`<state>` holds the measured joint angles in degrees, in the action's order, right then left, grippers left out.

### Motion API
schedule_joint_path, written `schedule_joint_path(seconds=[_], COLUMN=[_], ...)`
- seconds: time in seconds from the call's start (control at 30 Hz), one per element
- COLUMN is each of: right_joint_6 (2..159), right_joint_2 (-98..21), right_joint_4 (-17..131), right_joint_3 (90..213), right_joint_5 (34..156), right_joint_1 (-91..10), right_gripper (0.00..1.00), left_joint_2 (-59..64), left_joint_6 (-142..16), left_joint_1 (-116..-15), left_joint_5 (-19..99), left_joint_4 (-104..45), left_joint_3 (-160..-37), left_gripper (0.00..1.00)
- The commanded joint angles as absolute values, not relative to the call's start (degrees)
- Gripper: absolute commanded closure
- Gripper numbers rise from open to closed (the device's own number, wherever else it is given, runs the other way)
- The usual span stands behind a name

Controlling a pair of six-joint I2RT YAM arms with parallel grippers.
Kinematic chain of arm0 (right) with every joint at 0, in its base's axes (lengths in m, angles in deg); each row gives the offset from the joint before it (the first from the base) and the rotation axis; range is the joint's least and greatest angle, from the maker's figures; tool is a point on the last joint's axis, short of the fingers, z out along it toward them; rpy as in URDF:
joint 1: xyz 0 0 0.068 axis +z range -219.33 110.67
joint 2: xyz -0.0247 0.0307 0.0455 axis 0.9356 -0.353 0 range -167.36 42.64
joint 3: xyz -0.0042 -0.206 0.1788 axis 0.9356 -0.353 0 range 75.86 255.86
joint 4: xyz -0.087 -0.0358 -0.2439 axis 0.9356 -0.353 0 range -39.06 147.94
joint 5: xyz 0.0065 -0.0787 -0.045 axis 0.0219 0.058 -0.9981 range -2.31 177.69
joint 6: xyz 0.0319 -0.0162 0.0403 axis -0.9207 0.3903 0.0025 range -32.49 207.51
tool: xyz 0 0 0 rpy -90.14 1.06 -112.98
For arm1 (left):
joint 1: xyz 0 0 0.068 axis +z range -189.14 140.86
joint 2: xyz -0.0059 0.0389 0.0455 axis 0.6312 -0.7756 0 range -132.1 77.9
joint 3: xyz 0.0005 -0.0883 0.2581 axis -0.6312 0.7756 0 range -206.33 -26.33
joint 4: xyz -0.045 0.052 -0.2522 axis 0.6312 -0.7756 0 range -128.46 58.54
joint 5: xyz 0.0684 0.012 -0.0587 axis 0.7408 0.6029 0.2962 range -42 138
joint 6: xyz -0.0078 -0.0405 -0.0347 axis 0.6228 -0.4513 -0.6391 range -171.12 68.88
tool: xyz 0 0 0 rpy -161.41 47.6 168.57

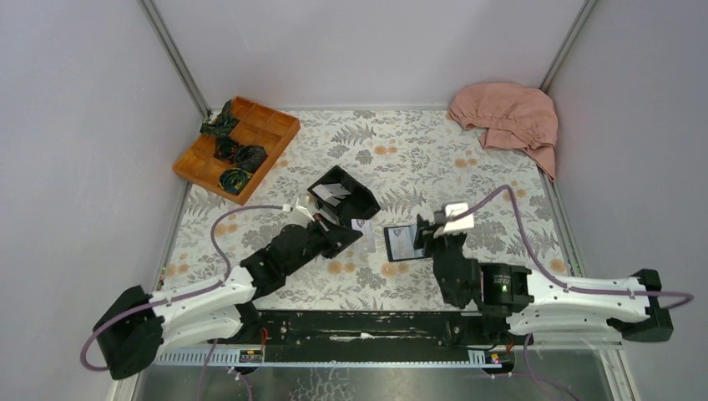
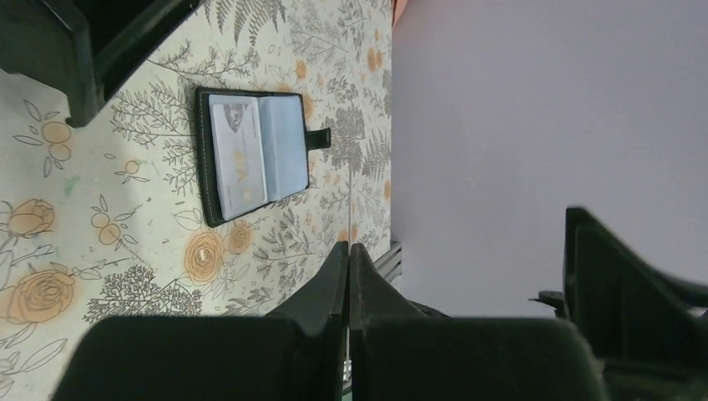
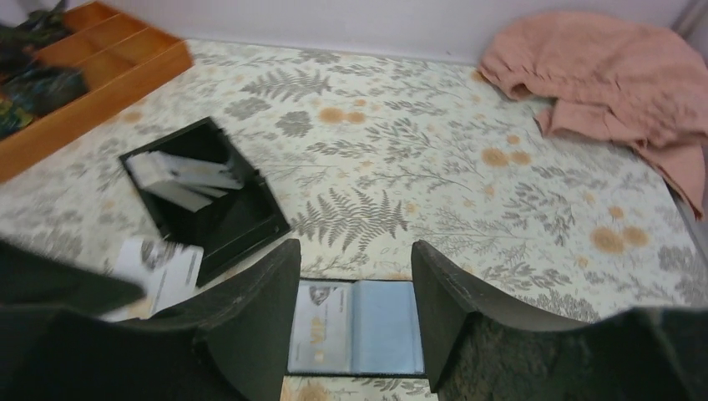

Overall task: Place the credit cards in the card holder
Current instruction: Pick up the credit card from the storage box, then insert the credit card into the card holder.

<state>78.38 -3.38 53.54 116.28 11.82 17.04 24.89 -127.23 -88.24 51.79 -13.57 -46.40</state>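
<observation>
The card holder (image 1: 403,242) lies open on the floral table, blue-grey pockets up, with one pale card in its left pocket. It also shows in the left wrist view (image 2: 250,154) and the right wrist view (image 3: 355,326). My left gripper (image 1: 352,231) is shut on a white credit card (image 1: 362,227), held just left of the holder; this card shows in the right wrist view (image 3: 163,267). In the left wrist view the left gripper (image 2: 349,246) has its jaws pressed together. My right gripper (image 3: 355,259) is open, its fingers well above the table near the holder's right edge, and it shows in the top view (image 1: 424,234).
A rigid black box (image 1: 342,196) holding more pale cards (image 3: 179,175) stands behind the left gripper. An orange wooden tray (image 1: 236,146) with dark cable bundles is at the back left. A pink cloth (image 1: 508,113) lies at the back right.
</observation>
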Motion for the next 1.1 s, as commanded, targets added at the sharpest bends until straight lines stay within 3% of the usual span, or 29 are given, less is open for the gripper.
schedule_joint_path(seconds=[0.0, 0.13, 0.27, 0.4, 0.77, 1.07], right_joint_6=[61.55, 56.75, 54.74, 53.99, 50.93, 50.22], right_joint_2=[-3.64, -5.91, -9.16, -13.98, -22.63, -25.08], right_joint_4=[44.25, 43.89, 47.05, 49.35, 57.36, 60.26], right_joint_3=[118.74, 117.57, 114.66, 113.68, 107.65, 104.33], right_joint_5=[21.09, 32.22, 48.22, 56.08, 70.81, 75.45], right_joint_1=[4.84, -7.35, -21.04, -27.93, -37.77, -41.34], right_gripper=[0.43, 0.52, 0.84, 0.99, 1.00, 1.00], left_joint_2=[17.42, 7.42, -1.33, -7.23, -16.67, -23.88], left_joint_6=[-126.09, -126.48, -126.16, -124.83, -122.13, -123.37], left_joint_1=[-92.97, -95.49, -95.57, -95.58, -95.48, -95.55], left_joint_5=[62.86, 65.30, 64.92, 63.76, 60.75, 59.19], left_joint_4=[1.43, 10.56, 18.12, 20.86, 24.07, 29.50], left_joint_3=[-46.08, -46.60, -47.45, -50.09, -55.11, -55.99], left_gripper=[1.00, 1.00, 1.00, 1.00, 1.00, 1.00])
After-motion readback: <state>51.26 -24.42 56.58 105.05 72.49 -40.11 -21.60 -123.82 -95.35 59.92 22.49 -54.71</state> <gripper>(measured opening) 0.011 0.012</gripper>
